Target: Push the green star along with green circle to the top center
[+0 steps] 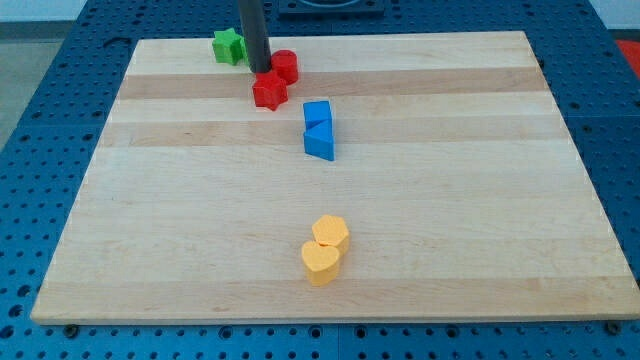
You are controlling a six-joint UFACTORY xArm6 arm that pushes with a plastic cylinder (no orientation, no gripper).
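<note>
While my tip point(261, 70) sat beside the red star point(269, 91), the green star point(229, 46) lay just to its left; no fingers existed.

Rod point(252, 30) cut off by the view's top edge, hiding the green star point(228, 46)'s right side, green circle unseen, red circle point(286, 66) partly covered beside the rod

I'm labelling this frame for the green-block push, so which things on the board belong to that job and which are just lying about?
In the job:
green star
my tip, just to the star's right
green circle: not visible, maybe hidden behind the rod

Lying about:
red star
red circle
blue cube
blue triangle
yellow hexagon
yellow heart
</note>
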